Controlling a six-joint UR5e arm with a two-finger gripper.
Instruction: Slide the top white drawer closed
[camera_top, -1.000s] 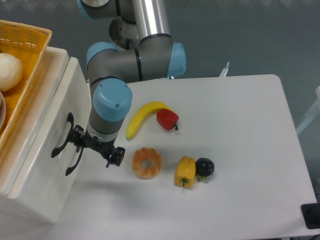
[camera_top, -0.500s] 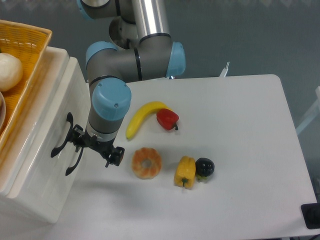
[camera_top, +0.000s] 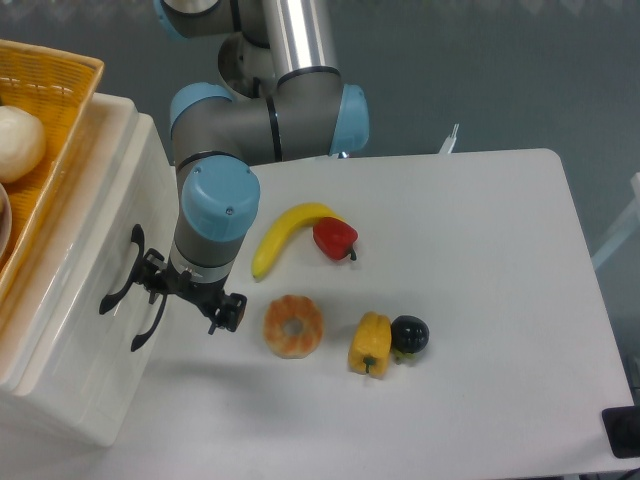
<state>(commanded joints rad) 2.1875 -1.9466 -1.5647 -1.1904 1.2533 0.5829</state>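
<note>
Over the last second we see the top white drawer (camera_top: 95, 240) ease a little to the left, its upper black handle (camera_top: 122, 272) drifting that way with it, and our gripper (camera_top: 190, 297) follows, pressed up by the drawer front. We read that as the push working: the drawer is sliding in, though the front panel seems to sit slightly proud of the cabinet at the left edge of the table (camera_top: 470, 300), so we judge the closing nearly done but not finished. The fingers are spread wide; they hold nothing we can make out. The second handle (camera_top: 150, 322) below sits just beside the gripper. On the white tabletop lie a banana (camera_top: 285, 232), a red pepper (camera_top: 335, 238), a doughnut (camera_top: 293, 325), a yellow pepper (camera_top: 370, 343) and a dark plum (camera_top: 409, 334), all apart from the drawer. An orange wicker basket (camera_top: 55, 120) rests on the cabinet top; beyond is grey floor.
</note>
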